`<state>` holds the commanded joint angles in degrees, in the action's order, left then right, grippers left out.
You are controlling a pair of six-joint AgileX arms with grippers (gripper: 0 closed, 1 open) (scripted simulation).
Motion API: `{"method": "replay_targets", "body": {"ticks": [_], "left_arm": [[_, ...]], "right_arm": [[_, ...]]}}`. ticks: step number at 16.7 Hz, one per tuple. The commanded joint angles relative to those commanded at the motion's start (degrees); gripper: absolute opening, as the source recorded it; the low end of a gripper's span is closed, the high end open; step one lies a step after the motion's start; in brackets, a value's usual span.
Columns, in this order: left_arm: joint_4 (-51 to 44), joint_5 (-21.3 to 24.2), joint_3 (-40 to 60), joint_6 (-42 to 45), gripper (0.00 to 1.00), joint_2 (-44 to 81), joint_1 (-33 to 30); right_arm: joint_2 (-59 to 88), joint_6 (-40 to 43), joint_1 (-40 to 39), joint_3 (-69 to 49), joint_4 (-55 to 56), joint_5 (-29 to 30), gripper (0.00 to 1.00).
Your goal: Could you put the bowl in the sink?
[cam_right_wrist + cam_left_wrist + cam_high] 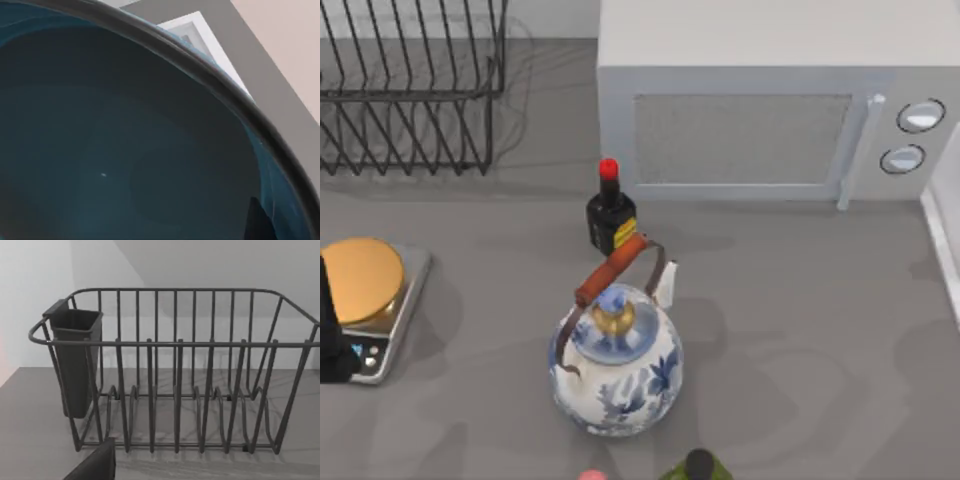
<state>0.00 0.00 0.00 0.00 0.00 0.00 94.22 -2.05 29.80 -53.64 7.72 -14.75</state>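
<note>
From above, the grey bench [800,330] carries a blue-and-white floral ceramic teapot with a brown handle [617,365] near the middle of its front edge, and a small dark sauce bottle with a red cap [610,212] just behind it. A pale grey microwave [770,100] stands along the back edge toward the right, a black wire dish rack [410,85] fills the back left corner, and a silver kitchen scale with a round golden plate [365,295] sits at the left edge. A white raised rim at the right edge [942,240] may be the sink, though I cannot be sure.

The left wrist view looks straight at the dish rack [175,370] with its dark cutlery cup [75,360] hung at one end — this arm seems parked, and whether its claw is wide or narrow I cannot tell.

The right wrist view is taken up by the glossy teal-blue ceramic bowl with a dark rim [125,150], very close to the camera, with a white frame [200,30] beyond it. It looks carried, but the claw's state I cannot tell. The glazed bowl is likely stiff, slippery and chippable — best pinched at the rim and set down gently.
</note>
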Motion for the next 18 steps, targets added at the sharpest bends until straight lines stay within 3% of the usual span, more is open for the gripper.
{"method": "replay_targets", "body": {"ticks": [4,8,18], "left_arm": [[0.0,0.0,0.0,0.0,1.0,0.0,0.0],[0.0,0.0,0.0,0.0,1.0,0.0,0.0],[0.0,0.0,0.0,0.0,1.0,0.0,0.0]], "right_arm": [[-3.1,1.2,2.1,10.2,23.8,-6.3,0.0],[-6.6,1.3,1.1,16.9,38.6,-11.6,0.0],[-7.6,0.9,0.6,19.4,44.9,-14.0,0.0]]}}
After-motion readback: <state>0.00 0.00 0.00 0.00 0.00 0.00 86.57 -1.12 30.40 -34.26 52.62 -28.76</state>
